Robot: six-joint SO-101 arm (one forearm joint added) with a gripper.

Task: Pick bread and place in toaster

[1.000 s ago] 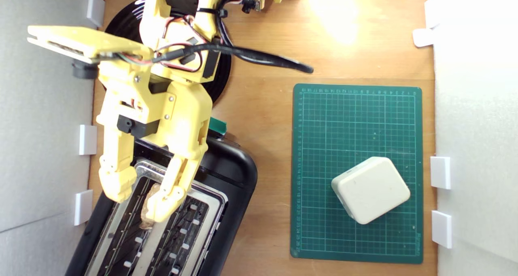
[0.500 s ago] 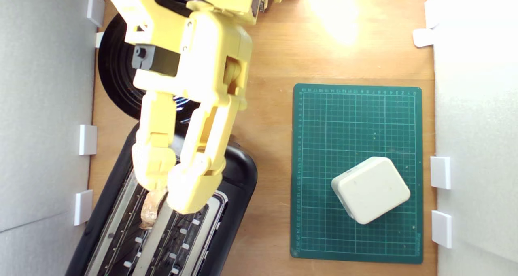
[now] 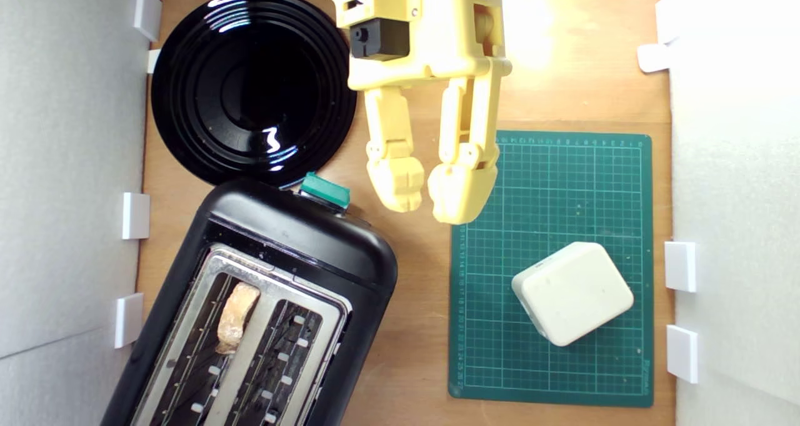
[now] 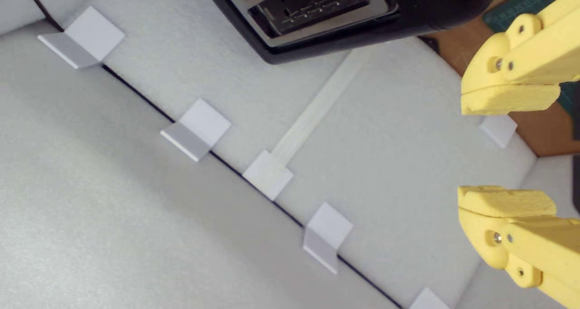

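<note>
The bread (image 3: 235, 318) stands on edge in one slot of the black toaster (image 3: 300, 238), its tan crust sticking up above the silver top. The toaster sits at the exterior view's lower left, with its teal-green lever (image 3: 325, 188) on the end nearest the arm. My yellow gripper (image 3: 428, 195) hangs open and empty to the exterior view's right of the toaster, over the wooden table beside the green mat. In the wrist view the gripper (image 4: 507, 150) shows a wide gap between its pads, and one end of the toaster (image 4: 344, 32) is visible; the bread is out of sight there.
A round black plate (image 3: 206, 82) lies at the exterior view's upper left. A cream rounded-square block (image 3: 572, 293) rests on a green cutting mat (image 3: 550, 182) at the right. White foam walls (image 3: 62, 163) with small white brackets (image 3: 135, 215) border the wooden table (image 3: 412, 326).
The gripper has let go of the bread, which stays in the toaster slot. The arm has lifted and swung to the exterior view's right, uncovering the plate and toaster.
</note>
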